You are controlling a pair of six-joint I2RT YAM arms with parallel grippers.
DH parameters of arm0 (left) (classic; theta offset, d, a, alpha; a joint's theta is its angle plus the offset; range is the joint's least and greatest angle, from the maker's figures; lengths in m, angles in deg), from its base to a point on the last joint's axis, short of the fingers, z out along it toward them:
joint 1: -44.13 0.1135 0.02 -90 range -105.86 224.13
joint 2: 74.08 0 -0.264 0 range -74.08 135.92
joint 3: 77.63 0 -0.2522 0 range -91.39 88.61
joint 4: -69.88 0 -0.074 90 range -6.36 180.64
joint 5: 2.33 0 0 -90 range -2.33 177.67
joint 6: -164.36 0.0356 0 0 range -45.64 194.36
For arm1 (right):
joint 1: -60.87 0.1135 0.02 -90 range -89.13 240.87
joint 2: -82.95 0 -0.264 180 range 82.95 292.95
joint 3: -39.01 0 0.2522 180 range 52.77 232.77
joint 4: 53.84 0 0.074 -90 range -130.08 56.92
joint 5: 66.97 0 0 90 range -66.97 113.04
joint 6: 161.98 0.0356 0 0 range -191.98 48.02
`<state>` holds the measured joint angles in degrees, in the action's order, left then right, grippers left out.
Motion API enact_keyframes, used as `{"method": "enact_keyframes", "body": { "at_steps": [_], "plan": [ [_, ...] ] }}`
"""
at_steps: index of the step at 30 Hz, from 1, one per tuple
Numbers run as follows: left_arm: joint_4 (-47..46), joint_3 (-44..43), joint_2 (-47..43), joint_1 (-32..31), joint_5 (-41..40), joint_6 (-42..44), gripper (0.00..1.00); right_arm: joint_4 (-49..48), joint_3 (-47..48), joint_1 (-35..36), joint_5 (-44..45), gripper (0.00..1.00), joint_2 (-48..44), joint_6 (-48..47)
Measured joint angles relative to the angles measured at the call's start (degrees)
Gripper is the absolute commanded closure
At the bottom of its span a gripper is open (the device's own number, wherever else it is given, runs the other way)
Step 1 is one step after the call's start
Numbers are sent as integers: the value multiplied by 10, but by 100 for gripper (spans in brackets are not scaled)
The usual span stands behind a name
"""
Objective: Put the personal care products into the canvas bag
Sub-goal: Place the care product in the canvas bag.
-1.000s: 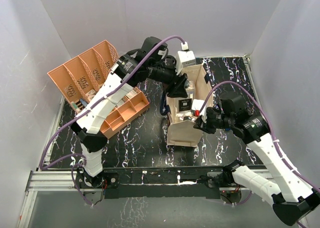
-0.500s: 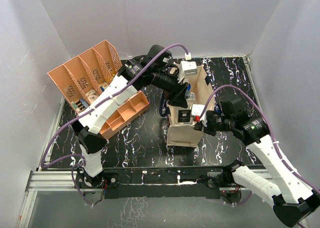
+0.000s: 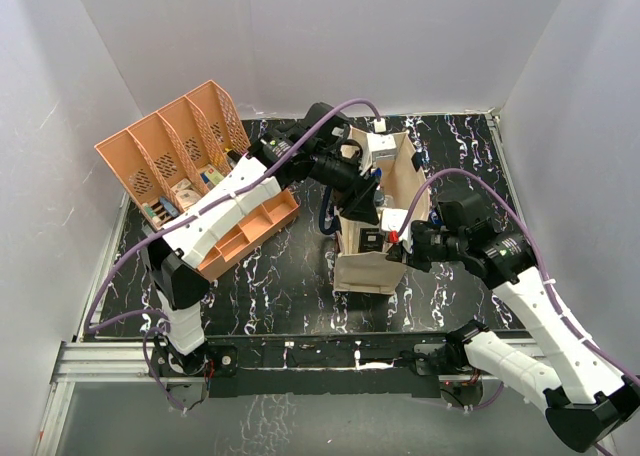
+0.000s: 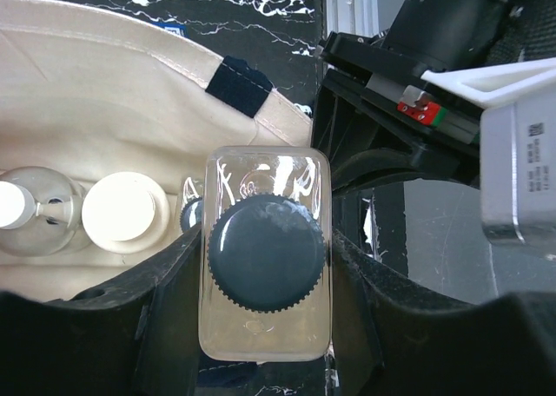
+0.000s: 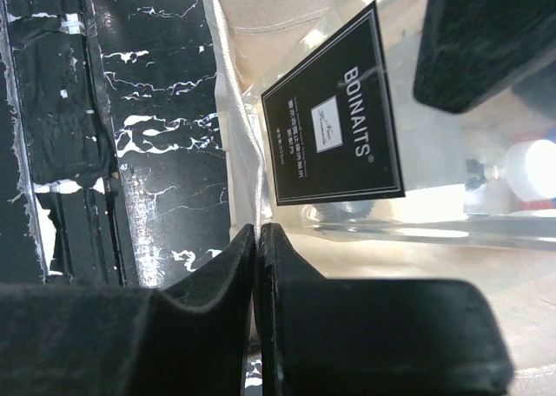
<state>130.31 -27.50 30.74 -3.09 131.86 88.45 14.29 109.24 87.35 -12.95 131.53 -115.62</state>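
1. held clear bottle, in left end effector: we see only cap and shoulders; body hidden beneath.
2. dark-capped bottle, inside canvas bag: mostly behind item 1.
3. round clear bottle: cut by the left wrist view's left edge.
4. white cap: cut by the right wrist view's right edge; its bottle we cannot make out.
5. black label: small print too fine for us to read.
6. orange tray: contents too small to name from above.

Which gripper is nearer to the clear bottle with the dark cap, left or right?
Left. The left gripper holds the clear bottle between its fingers at the mouth of the canvas bag. The right gripper is shut on the bag's rim, beside the bottle.
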Motion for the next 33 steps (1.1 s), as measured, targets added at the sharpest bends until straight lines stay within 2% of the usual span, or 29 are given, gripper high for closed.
{"method": "enact_keyframes", "body": {
  "at_steps": [33],
  "plan": [
    [-149, 205, -29, -23, 3, 40, 100, -1, 16, 0, -1, 92, 14, 20]
  ]
}}
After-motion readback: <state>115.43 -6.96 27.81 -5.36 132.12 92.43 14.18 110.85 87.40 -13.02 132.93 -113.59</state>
